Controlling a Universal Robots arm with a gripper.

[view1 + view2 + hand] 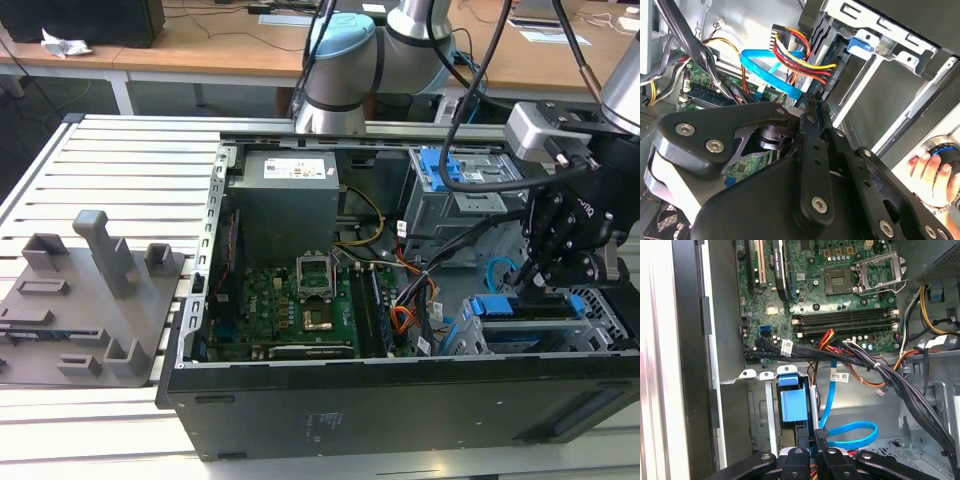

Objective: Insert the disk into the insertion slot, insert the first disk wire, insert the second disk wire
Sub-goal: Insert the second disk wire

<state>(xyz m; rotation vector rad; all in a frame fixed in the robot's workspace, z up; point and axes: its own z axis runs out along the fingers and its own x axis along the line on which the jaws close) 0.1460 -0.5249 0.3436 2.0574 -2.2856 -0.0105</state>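
First wrist view — black cable bundle [860,360] crosses above second disk wire [850,432]

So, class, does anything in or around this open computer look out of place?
A person's hand shows beside the case in the second wrist view. Inside, the light-blue cable lies in a loose loop near the claw, and the processor socket sits open and empty.

Exterior view: high, off the arm, looks down into open PC case [400,400], mid-range, arm on the view's right. Both wrist views: close, inside case, past gripper links. Shared btw them: blue cable [771,75] [850,432], motherboard [840,285] [700,82].
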